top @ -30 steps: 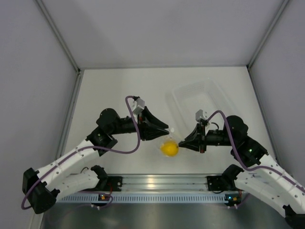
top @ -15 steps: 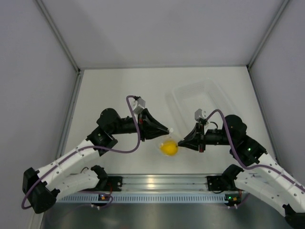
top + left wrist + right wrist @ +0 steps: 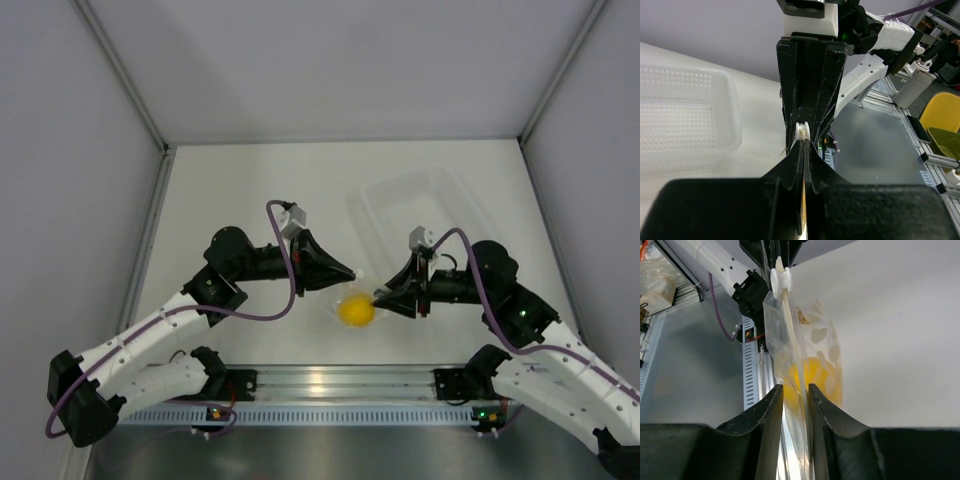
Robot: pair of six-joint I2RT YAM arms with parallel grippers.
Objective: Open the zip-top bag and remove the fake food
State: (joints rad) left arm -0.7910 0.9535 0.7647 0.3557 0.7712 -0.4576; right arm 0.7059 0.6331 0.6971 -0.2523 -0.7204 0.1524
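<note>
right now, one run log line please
left claw: shut on zip-top bag slider | right claw: opening at bag edge | fake food: inside bag

White table (image 3: 240,190), pale grey panel walls (image 3: 340,60) on three sides, aluminium rail (image 3: 330,381) along near edge.

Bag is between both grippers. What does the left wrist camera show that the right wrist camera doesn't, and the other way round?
Only the left wrist view shows the clear tray, off to the left, and the right arm beyond the shut left gripper. Only the right wrist view shows the bag itself with the lemon inside, its edge loose in the right gripper. Both show the bag's white slider, sitting at the left gripper's tips.
</note>
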